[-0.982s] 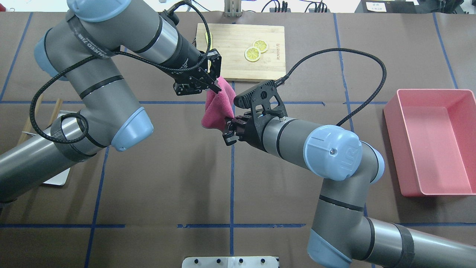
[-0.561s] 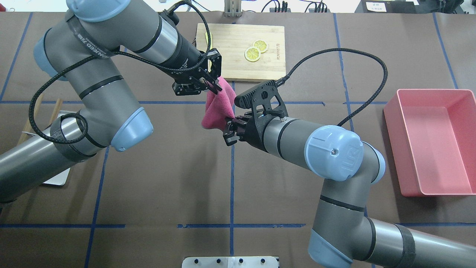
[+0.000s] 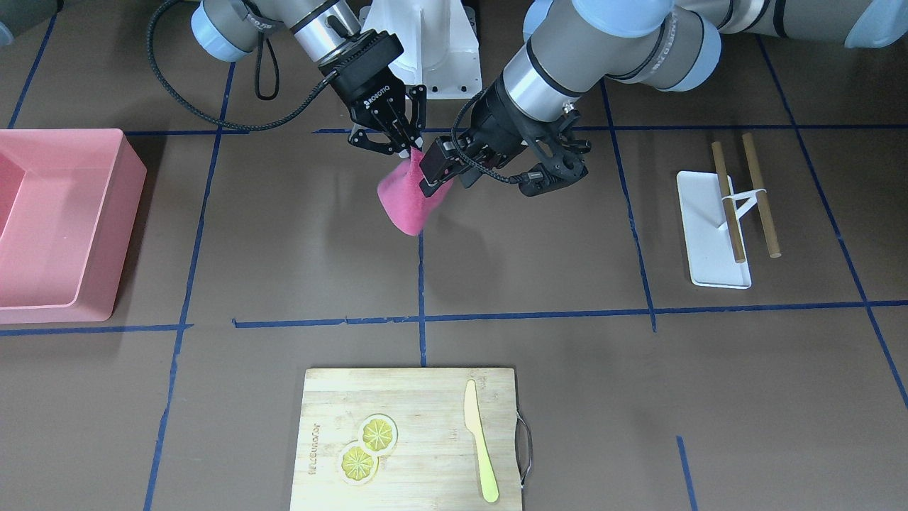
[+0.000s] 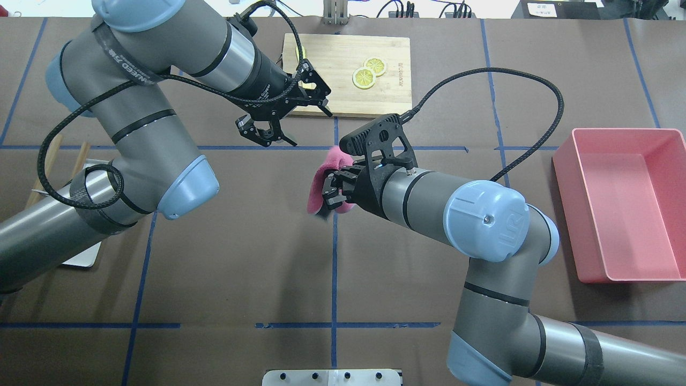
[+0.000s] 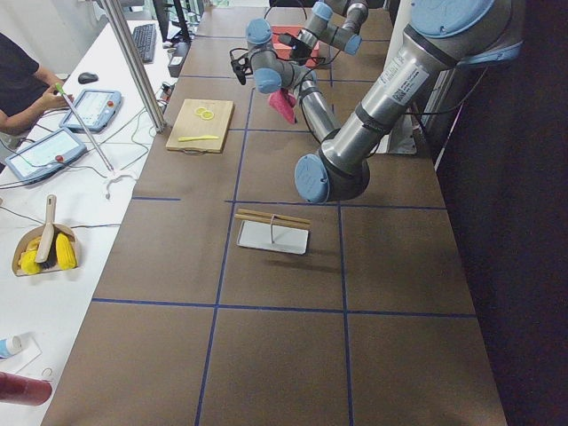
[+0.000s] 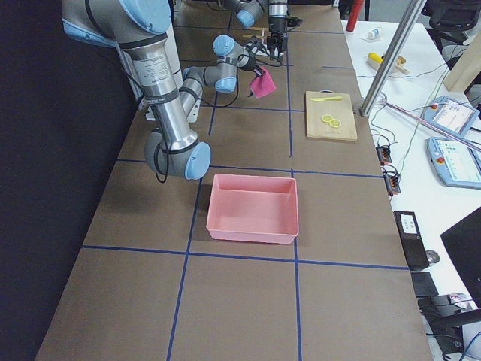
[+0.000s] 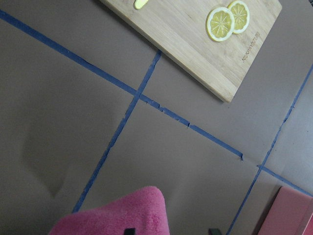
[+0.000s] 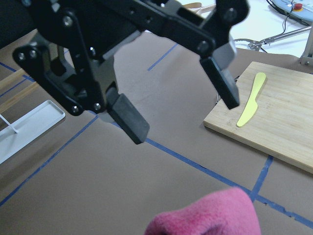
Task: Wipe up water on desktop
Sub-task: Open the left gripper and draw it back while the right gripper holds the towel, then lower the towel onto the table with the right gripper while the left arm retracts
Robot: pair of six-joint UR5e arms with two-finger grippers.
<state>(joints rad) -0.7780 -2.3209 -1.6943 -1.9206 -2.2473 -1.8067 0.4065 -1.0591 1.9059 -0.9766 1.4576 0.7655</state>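
Observation:
A pink cloth (image 4: 335,158) hangs from my right gripper (image 4: 328,194), which is shut on it above the middle of the brown desktop (image 4: 241,257). The cloth also shows in the front view (image 3: 401,202) under that gripper (image 3: 401,145). My left gripper (image 4: 311,128) is open and empty, just beyond and to the left of the cloth, its jaws spread wide. The right wrist view shows its fingers (image 8: 127,117) apart above the desktop, with the cloth (image 8: 205,215) at the bottom edge. I can make out no water on the desktop.
A bamboo cutting board (image 4: 343,96) with lemon slices (image 4: 364,78) and a yellow knife (image 3: 481,447) lies at the far middle. A pink bin (image 4: 589,214) stands at the right. A white tray (image 3: 702,213) with wooden sticks sits at the left.
My left gripper has opened and let go of the cloth. The cloth now hangs from the right gripper alone and has dropped lower and nearer.

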